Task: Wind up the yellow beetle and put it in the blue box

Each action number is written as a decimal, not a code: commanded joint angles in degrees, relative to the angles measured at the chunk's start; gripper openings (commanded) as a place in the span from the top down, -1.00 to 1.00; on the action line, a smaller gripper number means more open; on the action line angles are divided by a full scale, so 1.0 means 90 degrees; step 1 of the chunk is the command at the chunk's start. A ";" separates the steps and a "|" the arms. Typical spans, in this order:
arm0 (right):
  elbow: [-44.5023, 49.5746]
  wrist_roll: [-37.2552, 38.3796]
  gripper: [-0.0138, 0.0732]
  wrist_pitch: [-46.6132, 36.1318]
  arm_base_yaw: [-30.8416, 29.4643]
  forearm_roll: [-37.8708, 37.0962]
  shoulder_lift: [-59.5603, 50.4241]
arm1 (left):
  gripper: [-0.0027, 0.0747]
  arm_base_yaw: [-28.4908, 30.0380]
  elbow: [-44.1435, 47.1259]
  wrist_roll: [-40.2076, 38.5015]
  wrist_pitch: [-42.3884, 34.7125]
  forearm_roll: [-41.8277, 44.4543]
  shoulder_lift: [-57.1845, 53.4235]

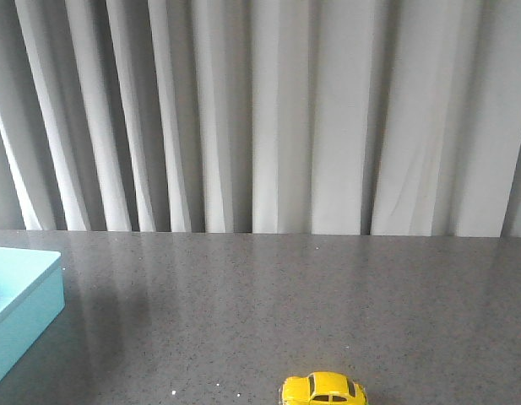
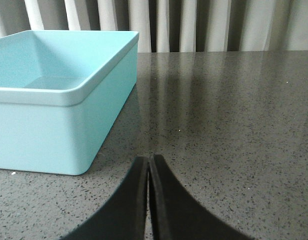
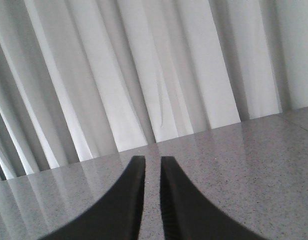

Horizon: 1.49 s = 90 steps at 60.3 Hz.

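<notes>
The yellow beetle (image 1: 323,390) stands on the grey table at the near edge of the front view, right of centre, side-on and partly cut off by the frame. The blue box (image 1: 24,312) sits at the table's left edge; its open, empty inside shows in the left wrist view. My left gripper (image 2: 149,159) hovers low over the table beside the blue box (image 2: 69,95), shut with its fingertips touching and nothing between them. My right gripper (image 3: 153,160) faces the curtain over bare table, its fingers a narrow gap apart, holding nothing. Neither gripper shows in the front view.
A pale pleated curtain (image 1: 260,118) hangs along the table's far edge. The speckled grey tabletop (image 1: 268,295) stretches between the box and the beetle.
</notes>
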 commanded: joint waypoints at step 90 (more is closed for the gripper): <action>-0.8824 0.0378 -0.39 0.5552 0.3179 -0.0289 1.0957 | 0.95 -0.0040 -0.0091 -0.0043 -0.0435 -0.0017 0.0016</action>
